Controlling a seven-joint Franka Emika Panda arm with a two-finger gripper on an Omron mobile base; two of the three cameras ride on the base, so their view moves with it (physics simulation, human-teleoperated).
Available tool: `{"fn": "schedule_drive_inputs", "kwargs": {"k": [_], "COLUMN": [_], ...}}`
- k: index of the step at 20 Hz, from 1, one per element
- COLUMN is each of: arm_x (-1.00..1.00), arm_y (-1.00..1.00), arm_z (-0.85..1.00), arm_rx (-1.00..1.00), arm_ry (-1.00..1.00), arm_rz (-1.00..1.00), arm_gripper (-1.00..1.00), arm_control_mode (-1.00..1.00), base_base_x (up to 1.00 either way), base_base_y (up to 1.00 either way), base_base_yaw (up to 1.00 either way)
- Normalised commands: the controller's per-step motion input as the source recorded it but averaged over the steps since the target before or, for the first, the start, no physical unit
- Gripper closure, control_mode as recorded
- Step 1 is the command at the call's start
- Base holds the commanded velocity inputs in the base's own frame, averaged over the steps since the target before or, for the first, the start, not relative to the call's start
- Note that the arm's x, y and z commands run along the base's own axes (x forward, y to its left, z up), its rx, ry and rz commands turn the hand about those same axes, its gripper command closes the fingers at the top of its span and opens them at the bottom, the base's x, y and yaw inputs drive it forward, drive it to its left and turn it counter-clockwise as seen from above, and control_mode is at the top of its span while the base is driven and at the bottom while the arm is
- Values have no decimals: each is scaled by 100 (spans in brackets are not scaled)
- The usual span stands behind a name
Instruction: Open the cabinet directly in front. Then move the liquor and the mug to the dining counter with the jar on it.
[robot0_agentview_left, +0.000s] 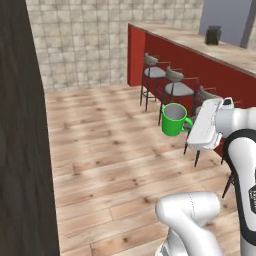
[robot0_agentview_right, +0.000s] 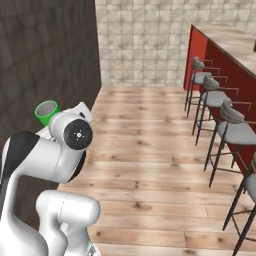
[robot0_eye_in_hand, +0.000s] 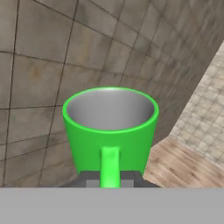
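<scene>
The green mug (robot0_agentview_left: 173, 120) hangs upright in the air over the wooden floor, and my gripper (robot0_agentview_left: 190, 125) is shut on its loop handle. In the hand view the mug (robot0_eye_in_hand: 109, 127) is close up, its grey inside empty, with my gripper (robot0_eye_in_hand: 110, 180) clamped on the handle at the bottom. From the right base view the mug (robot0_agentview_right: 46, 111) peeks out behind my arm. The dining counter (robot0_agentview_left: 200, 45) runs along the right with the dark jar (robot0_agentview_left: 213, 35) partway along it. The cabinet and the liquor are out of view.
Grey-seated stools (robot0_agentview_left: 175, 87) line the counter's red front, across the floor from my hand; they also stand along the right (robot0_agentview_right: 235, 130). A dark wall (robot0_agentview_left: 20, 150) closes the left side and a tiled wall (robot0_agentview_left: 85, 45) the back. Open wooden floor (robot0_agentview_right: 150, 165) lies between.
</scene>
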Motion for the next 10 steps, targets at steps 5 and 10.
{"fn": "schedule_drive_inputs", "kwargs": {"k": [5, 10], "arm_x": [0, 0], "arm_y": [0, 0], "arm_z": [0, 0], "arm_rx": [0, 0], "arm_ry": [0, 0], "arm_rz": [0, 0], "arm_gripper": [100, 100], "arm_control_mode": [100, 100], "base_base_x": [100, 100], "base_base_y": [32, 34], "base_base_yaw": [0, 0]}}
